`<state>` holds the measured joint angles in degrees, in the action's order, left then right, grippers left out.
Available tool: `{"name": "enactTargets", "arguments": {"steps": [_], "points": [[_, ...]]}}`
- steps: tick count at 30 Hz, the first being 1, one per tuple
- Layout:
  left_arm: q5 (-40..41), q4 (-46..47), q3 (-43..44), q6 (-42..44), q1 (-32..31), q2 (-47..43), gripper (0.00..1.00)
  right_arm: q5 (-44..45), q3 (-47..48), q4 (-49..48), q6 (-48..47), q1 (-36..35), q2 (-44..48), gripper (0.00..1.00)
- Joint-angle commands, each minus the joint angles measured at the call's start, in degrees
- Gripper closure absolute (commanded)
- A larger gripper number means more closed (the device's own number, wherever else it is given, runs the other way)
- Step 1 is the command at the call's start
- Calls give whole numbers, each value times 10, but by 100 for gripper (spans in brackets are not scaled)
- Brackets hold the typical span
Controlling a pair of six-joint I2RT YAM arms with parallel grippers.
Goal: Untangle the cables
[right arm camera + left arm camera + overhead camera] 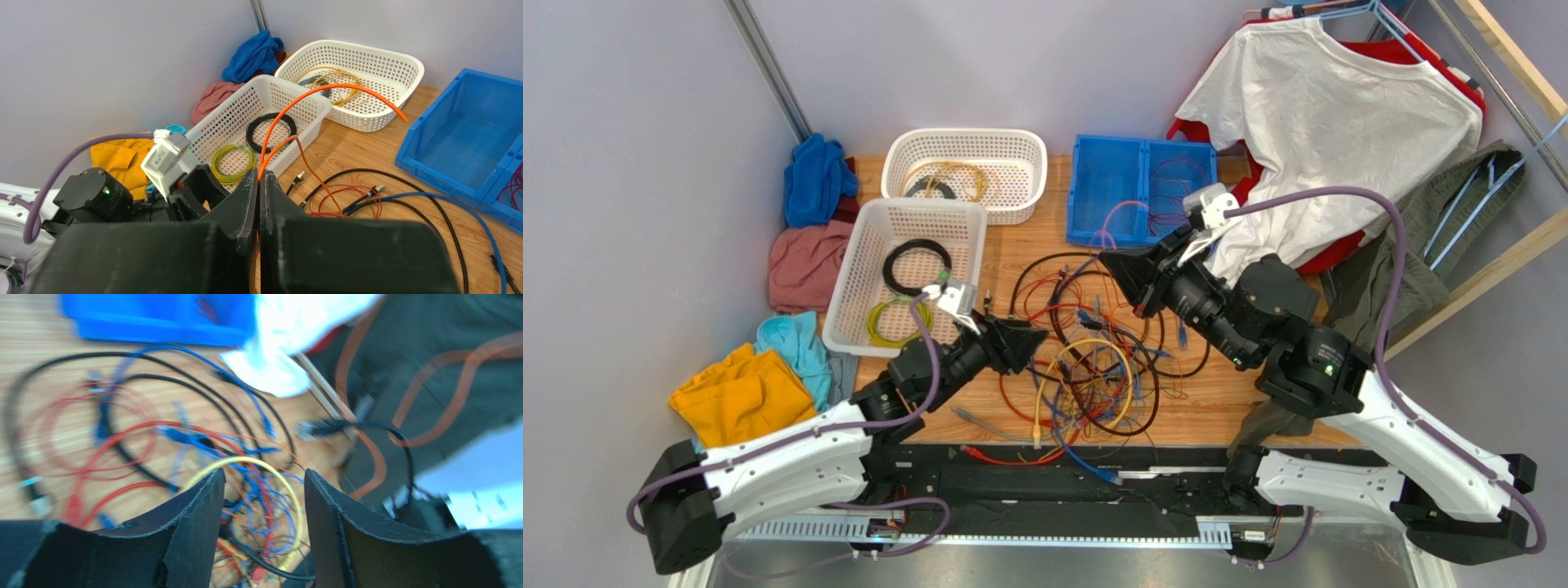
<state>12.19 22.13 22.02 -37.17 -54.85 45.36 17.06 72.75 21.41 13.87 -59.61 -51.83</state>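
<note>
Right hand (258,179) pinches an orange cable (331,87); left hand (264,481), jaws apart, hangs over the tangled cables (1090,368) on the worktop (1020,239).

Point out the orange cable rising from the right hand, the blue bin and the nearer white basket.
orange cable (331,86): right wrist view, top of its arch.
blue bin (433,122): right wrist view, its left wall.
nearer white basket (230,119): right wrist view, its left lattice wall.

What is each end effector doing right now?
Left end effector: open, holding nothing.
Right end effector: closed on an orange cable.
</note>
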Motion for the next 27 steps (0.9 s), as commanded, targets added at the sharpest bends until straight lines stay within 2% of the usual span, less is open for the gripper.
{"name": "enactTargets", "arguments": {"steps": [1, 2, 4, 5, 6, 9, 14, 16, 19, 27], "points": [[-170, 184, -7, 58, -26, 81, 39, -2, -1, -37, 14, -3, -14, 100], [-175, 236, -11, 68, -46, 108, 38, -1, -2, -37, 15, -2, -16, 100], [-166, 261, -5, 72, -68, 133, 26, 1, -1, -37, 14, -3, -17, 100], [-166, 247, 5, 57, -80, 156, 5, 1, -1, -38, 14, -3, -17, 100], [-171, 231, 16, 45, -81, 167, 1, 3, 0, -37, 13, -3, -18, 100], [-207, 204, 57, 18, -88, 210, 1, 8, -1, -34, 11, -3, -17, 100], [-201, 315, 52, 57, -143, 262, 1, 10, -5, -32, 11, -3, -19, 100], [-203, 321, 76, 74, -158, 293, 1, 9, -7, -34, 12, -3, -22, 100], [-211, 327, 114, 91, -167, 349, 1, 3, -9, -34, 15, -3, -26, 100], [-210, 432, 172, 99, -167, 489, 1, -10, -15, -38, 22, -3, -33, 100]]}}
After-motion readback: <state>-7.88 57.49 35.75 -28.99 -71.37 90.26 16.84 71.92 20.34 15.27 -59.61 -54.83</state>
